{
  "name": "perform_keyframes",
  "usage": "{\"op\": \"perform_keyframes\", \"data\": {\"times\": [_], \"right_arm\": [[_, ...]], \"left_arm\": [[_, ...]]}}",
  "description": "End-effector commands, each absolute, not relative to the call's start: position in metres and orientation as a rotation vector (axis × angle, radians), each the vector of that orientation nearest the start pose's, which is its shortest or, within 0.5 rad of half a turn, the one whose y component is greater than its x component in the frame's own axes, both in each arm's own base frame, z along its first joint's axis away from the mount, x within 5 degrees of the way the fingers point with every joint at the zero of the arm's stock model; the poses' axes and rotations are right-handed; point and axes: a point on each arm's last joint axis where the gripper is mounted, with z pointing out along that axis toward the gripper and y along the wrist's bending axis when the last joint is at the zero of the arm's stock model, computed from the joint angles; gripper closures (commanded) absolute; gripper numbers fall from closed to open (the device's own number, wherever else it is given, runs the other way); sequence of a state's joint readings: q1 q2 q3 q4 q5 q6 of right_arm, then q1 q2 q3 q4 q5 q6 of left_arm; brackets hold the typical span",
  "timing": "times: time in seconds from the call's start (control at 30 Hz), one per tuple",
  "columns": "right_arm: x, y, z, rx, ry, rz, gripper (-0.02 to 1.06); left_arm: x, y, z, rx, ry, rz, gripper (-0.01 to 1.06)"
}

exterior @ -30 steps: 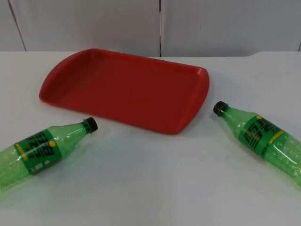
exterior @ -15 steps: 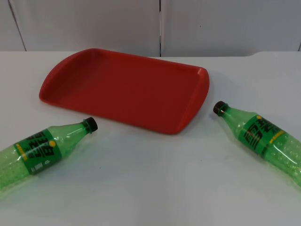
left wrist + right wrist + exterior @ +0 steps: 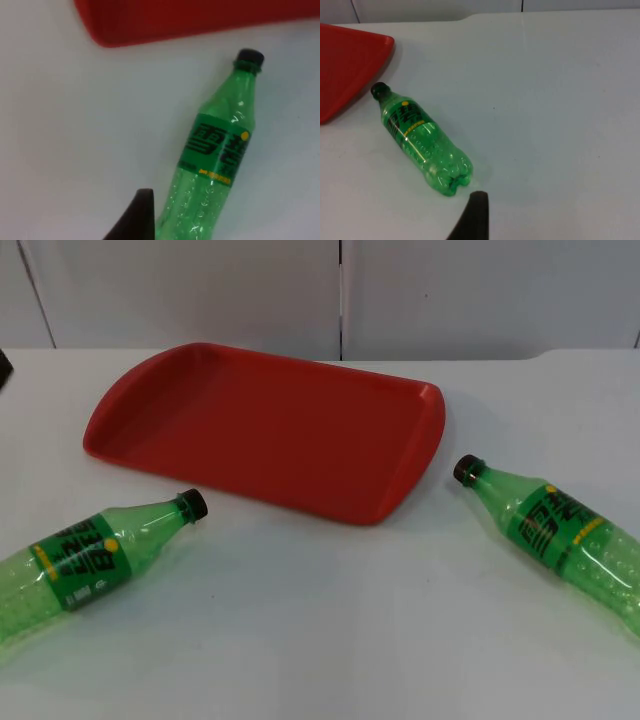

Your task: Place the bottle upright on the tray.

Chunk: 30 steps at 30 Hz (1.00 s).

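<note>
A red tray (image 3: 400, 475) lies empty at the middle back of the table. Two green soda bottles with black caps lie on their sides in front of it, caps pointing toward the tray. The left bottle (image 3: 90, 555) lies near the front left edge, the right bottle (image 3: 560, 535) at the right. In the left wrist view, my left gripper (image 3: 142, 212) hangs above the table, close beside the left bottle's (image 3: 215, 150) lower body and apart from it. In the right wrist view, my right gripper (image 3: 476, 215) hovers just past the base of the right bottle (image 3: 420, 137).
The grey partition wall (image 3: 340, 290) closes off the table behind the tray. White table top (image 3: 320, 620) lies between the two bottles. The tray's edge (image 3: 150, 30) is near the left bottle's cap, and its corner (image 3: 350, 65) near the right bottle's cap.
A dark bit of the left arm has come into the top view at the left edge. Tray and both bottles have not moved.
</note>
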<state>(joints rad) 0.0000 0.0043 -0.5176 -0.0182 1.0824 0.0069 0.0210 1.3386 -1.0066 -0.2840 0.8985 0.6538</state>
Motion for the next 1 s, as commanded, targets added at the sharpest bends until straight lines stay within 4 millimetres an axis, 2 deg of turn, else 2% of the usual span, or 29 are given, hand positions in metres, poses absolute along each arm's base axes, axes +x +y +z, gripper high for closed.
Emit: {"op": "perform_keyframes", "data": {"times": [0.0,0.17,0.4,0.6,0.73,0.97], "right_arm": [[-0.007,-0.001,0.28,0.017,2.047,-0.018,0.23],[-0.007,-0.001,0.28,0.017,2.047,-0.016,0.23],[-0.007,-0.001,0.28,0.017,2.047,-0.016,0.23],[-0.007,-0.001,0.28,0.017,2.047,-0.016,0.23],[-0.007,-0.001,0.28,0.017,2.047,-0.016,0.23],[-0.007,-0.001,0.28,0.017,2.047,-0.016,0.23]], "left_arm": [[0.266,-0.024,0.278,0.785,2.565,-0.158,0.0],[0.282,-0.036,0.251,0.961,2.587,-0.107,0.0],[0.298,-0.036,0.221,1.13,2.582,-0.076,0.0],[0.306,-0.037,0.201,1.194,2.607,-0.103,0.0],[0.319,-0.04,0.185,1.182,2.65,-0.162,0.0],[0.329,-0.042,0.173,1.237,2.646,-0.186,0.0]]}}
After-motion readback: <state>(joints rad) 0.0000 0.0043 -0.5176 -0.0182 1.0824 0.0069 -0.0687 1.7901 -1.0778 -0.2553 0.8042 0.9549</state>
